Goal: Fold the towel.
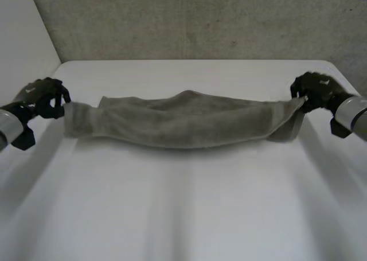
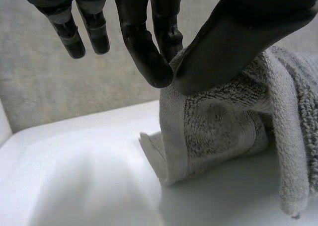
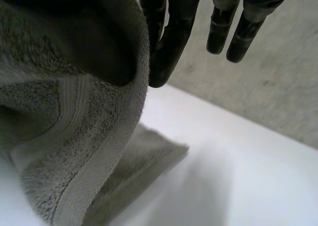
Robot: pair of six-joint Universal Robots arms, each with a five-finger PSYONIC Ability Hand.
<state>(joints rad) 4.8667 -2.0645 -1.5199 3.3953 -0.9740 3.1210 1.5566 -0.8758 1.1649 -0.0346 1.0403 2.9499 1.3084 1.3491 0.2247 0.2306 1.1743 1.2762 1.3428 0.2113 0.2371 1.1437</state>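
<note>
My left hand and right hand each pinch a towel end. Both holds look shallow; pulling tighter could slip one free.

The white table carries a grey towel, stretched crosswise in a long, bunched band nearer the far edge. Its ends reach toward the left and right edges. The lower folds rest on the tabletop.

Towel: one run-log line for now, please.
towel stretched between hands | left robot hand pinches left end | right robot hand pinches right end
</note>
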